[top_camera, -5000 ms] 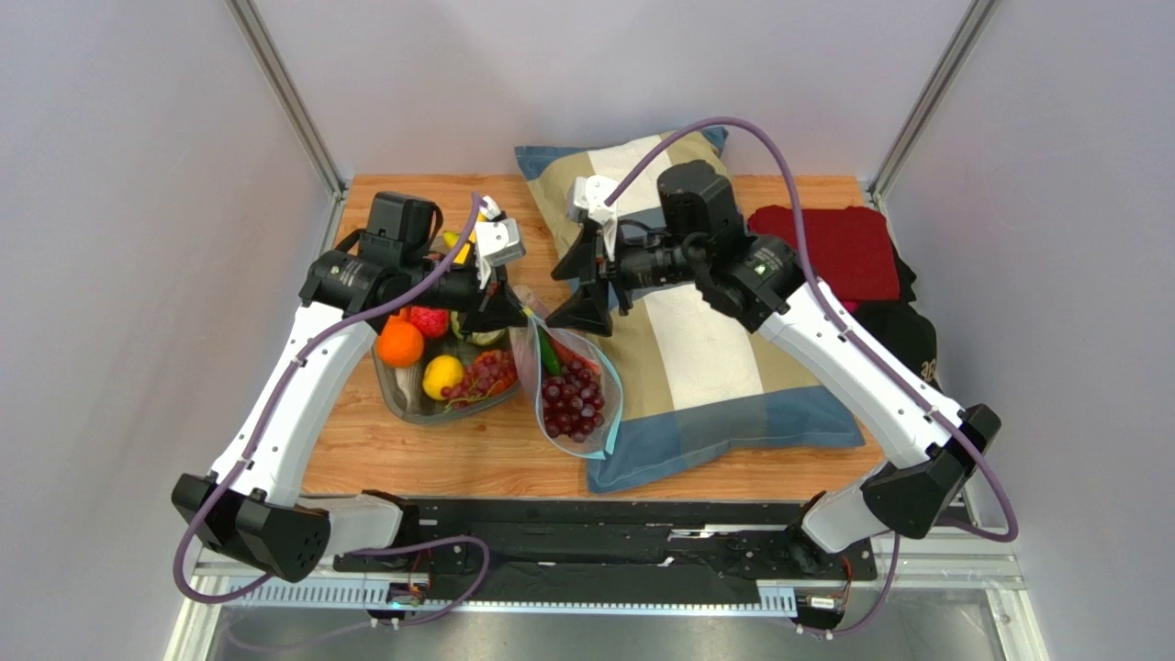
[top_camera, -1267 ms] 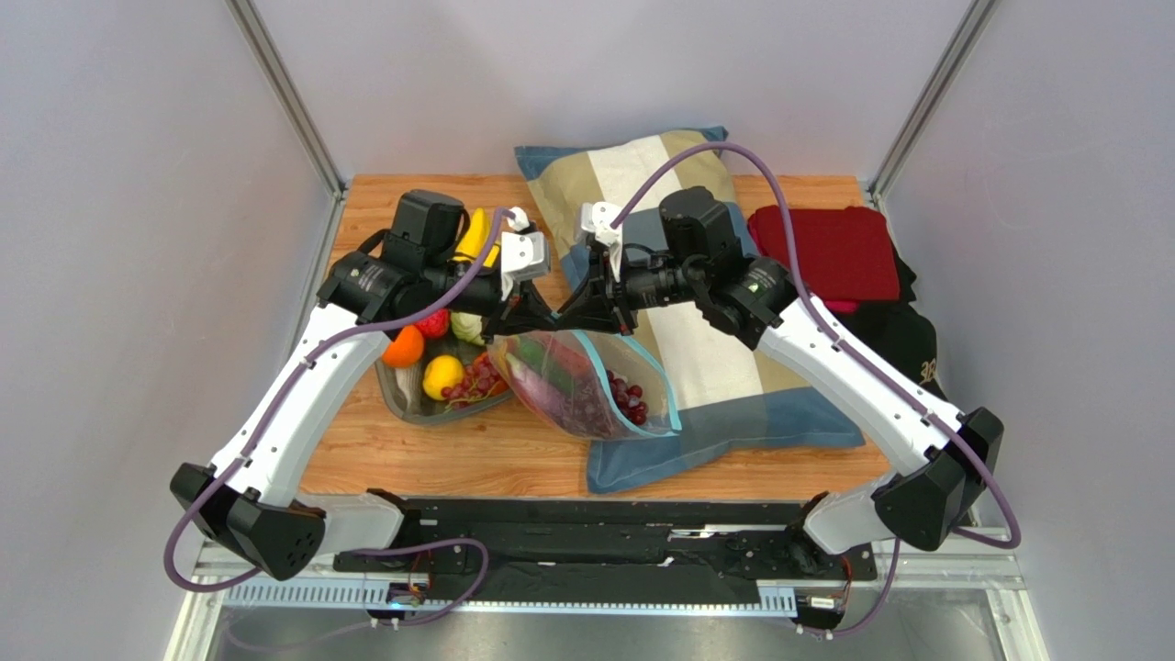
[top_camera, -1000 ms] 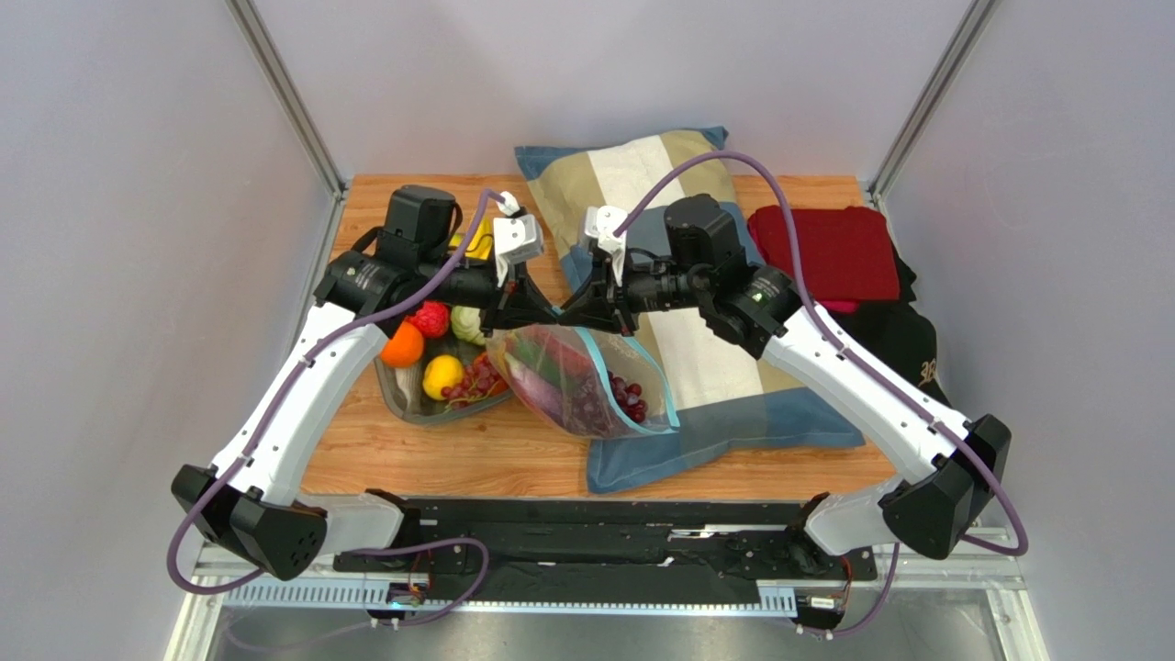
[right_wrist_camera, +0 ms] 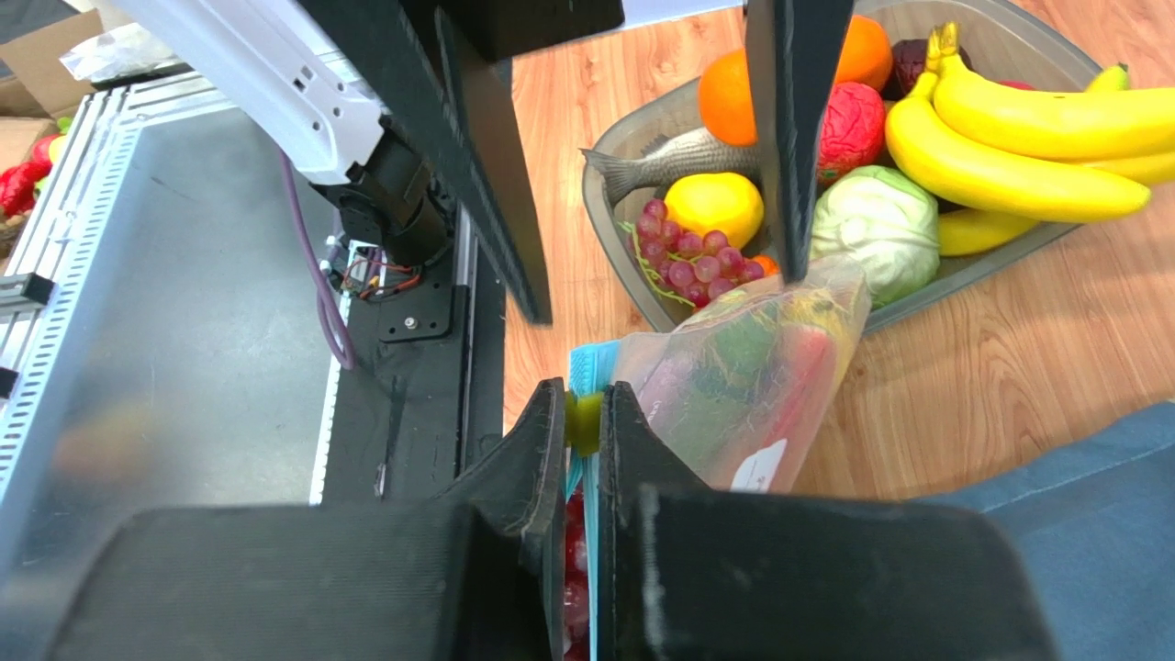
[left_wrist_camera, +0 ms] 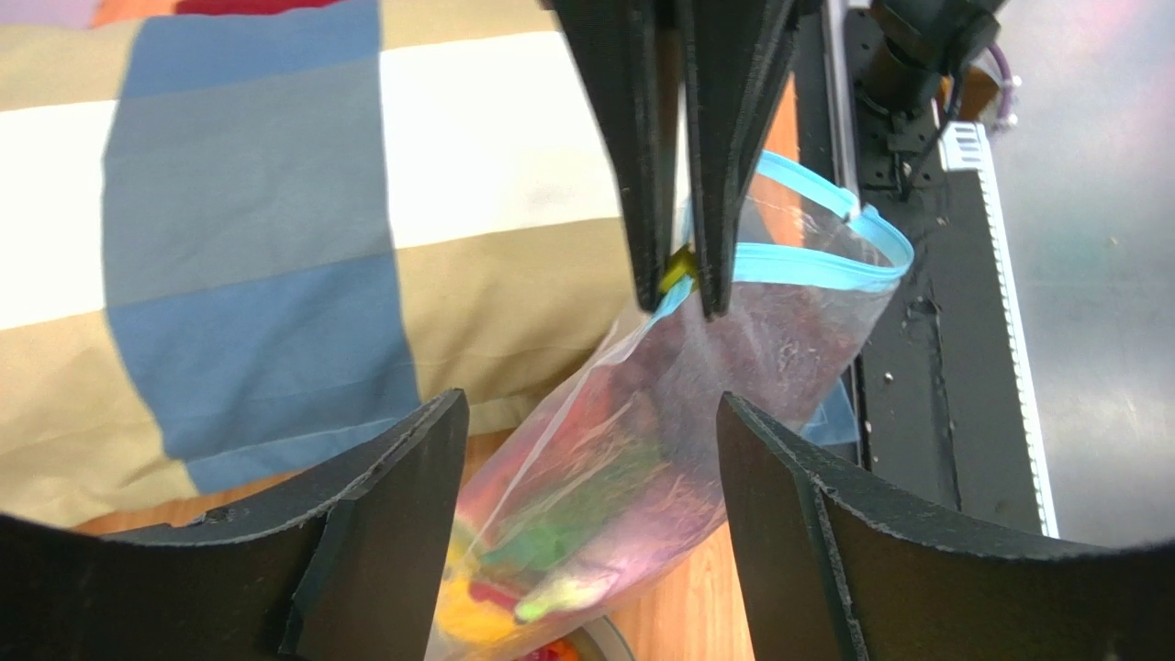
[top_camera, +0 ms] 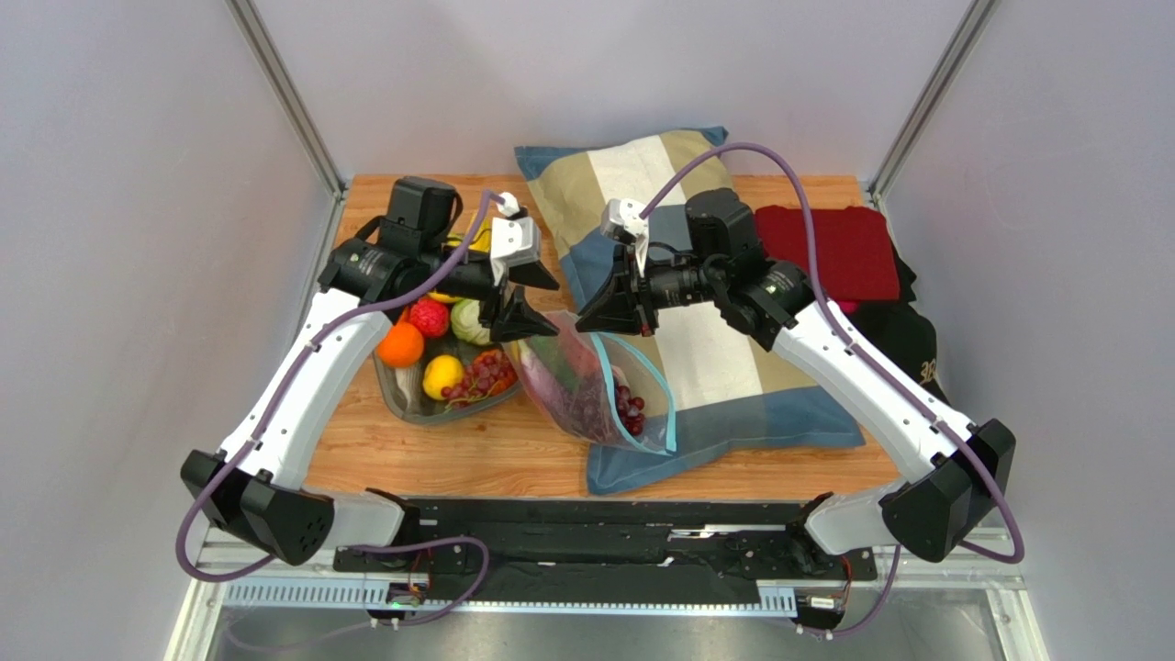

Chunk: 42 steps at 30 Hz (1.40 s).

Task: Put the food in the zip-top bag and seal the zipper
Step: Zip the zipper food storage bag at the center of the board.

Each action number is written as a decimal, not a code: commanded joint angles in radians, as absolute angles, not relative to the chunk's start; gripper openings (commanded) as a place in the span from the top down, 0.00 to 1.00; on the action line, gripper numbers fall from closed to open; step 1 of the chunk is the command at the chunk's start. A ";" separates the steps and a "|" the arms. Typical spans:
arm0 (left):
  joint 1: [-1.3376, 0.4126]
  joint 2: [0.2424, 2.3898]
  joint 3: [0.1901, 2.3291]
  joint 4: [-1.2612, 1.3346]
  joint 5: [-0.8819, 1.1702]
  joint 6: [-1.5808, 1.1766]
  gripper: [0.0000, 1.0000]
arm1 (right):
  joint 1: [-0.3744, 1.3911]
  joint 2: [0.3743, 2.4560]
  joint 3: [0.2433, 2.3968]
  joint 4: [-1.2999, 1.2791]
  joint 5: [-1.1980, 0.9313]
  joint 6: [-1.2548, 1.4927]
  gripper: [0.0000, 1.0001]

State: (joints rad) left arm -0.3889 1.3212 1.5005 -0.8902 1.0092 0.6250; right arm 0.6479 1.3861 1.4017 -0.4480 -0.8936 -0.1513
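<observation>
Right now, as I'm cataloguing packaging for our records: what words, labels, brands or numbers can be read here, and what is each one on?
No text in any view is readable.
white label on the zip-top bag: no print can be made out.
pale mark on the black cloth at the table's right edge: too small to read.

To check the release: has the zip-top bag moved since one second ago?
Yes. The zip-top bag, let go by the open left gripper, has sagged a little toward the front of the table; the right gripper holds its zipper.
</observation>
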 commanded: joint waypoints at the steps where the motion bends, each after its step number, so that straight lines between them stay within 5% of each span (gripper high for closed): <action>1: -0.445 1.328 1.517 -0.919 1.011 0.713 0.27 | 0.664 1.382 1.453 -0.367 -0.940 -0.129 1.00; 7: -0.471 1.367 1.514 -0.913 0.997 0.719 0.43 | 0.676 1.390 1.451 -0.393 -0.946 -0.156 1.00; 8: -0.471 1.368 1.514 -0.913 1.002 0.719 0.68 | 0.676 1.388 1.451 -0.397 -0.942 -0.164 1.00; 11: -0.474 1.370 1.513 -0.914 1.008 0.700 1.00 | 0.678 1.385 1.447 -0.431 -0.898 -0.182 0.97; 15: -0.471 1.358 1.505 -0.901 1.011 0.648 1.00 | 0.676 1.364 1.428 -0.459 -0.746 -0.187 0.62; 18: -0.472 1.353 1.497 -0.882 1.011 0.618 1.00 | 0.675 1.350 1.405 -0.482 -0.712 -0.199 0.50; 27: -0.472 1.358 1.500 -0.876 1.005 0.594 1.00 | 0.676 1.356 1.401 -0.465 -0.692 -0.187 0.57; 33: -0.471 1.361 1.500 -0.856 0.994 0.568 1.00 | 0.676 1.351 1.401 -0.498 -0.684 -0.192 0.35; 42: -0.471 1.362 1.503 -0.853 0.992 0.561 1.00 | 0.676 1.324 1.370 -0.473 -0.693 -0.186 0.49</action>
State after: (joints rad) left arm -0.4698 1.3739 1.4925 -0.8928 0.9653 0.5770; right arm 0.6739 1.3689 1.3785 -0.5026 -0.6964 -0.1822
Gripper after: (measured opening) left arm 0.007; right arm 0.521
